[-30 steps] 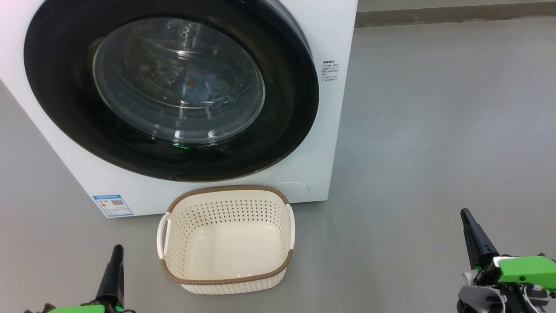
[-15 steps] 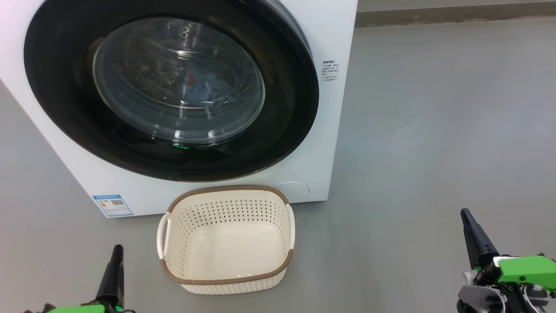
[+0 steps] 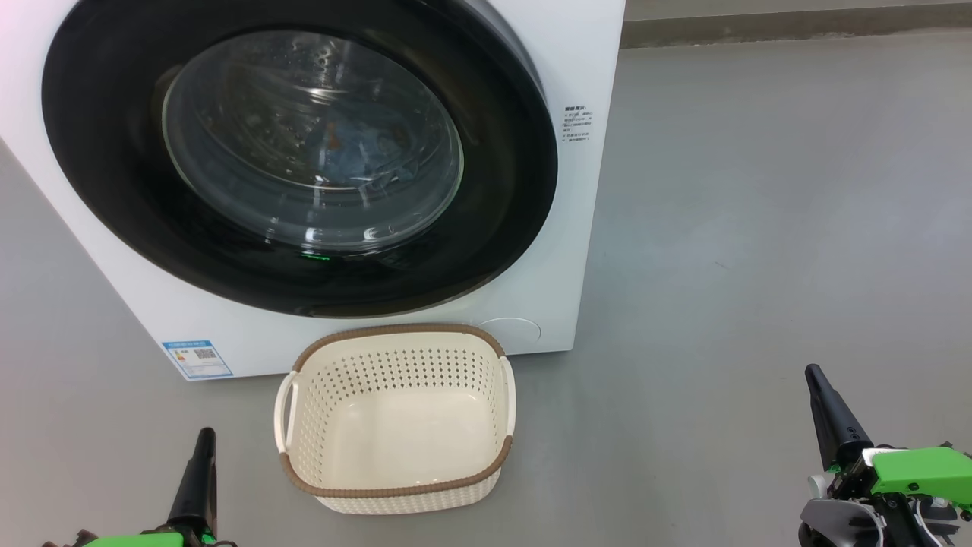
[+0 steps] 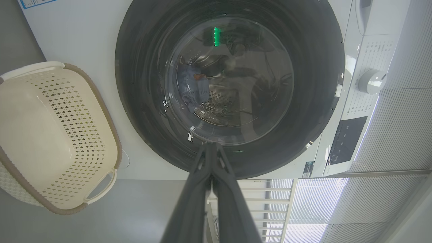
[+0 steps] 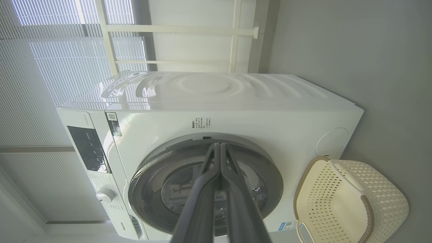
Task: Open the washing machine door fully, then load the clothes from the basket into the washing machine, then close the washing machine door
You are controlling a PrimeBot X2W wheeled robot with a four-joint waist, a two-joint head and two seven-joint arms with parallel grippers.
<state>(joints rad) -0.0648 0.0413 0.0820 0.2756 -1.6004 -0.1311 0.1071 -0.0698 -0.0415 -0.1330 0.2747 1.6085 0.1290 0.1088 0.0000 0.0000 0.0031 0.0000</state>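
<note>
– Black all round its edge, the door (image 3: 524, 190): is it shut?
– Yes. It lies flush against the white washing machine (image 3: 588, 251), ahead of the left hand (image 3: 205, 441) and a little to that hand's right.
– Where are the clothes (image 3: 364, 152)?
– Blue cloth with an orange patch lies inside the drum (image 4: 222, 101), behind the glass (image 3: 250, 114). In the left wrist view it sits beyond that hand's tips, slightly to their left.
– And the basket (image 3: 395, 332)?
– Upright on the grey floor (image 3: 759, 228), right in front of the machine. It is just to the right of the left hand and well to the left of the right hand (image 3: 814, 374). Its smooth cream bottom shows plainly.
– What about the hands themselves?
– Each has its two dark fingers (image 4: 192, 202) pressed together tip to tip, gripping nothing. Both hang well above the floor, apart from the basket and the machine, pointing toward the machine's front.
– Anything else near the left hand?
– A blue label (image 3: 197, 358) on the machine's lower corner, straight ahead of its tips.
</note>
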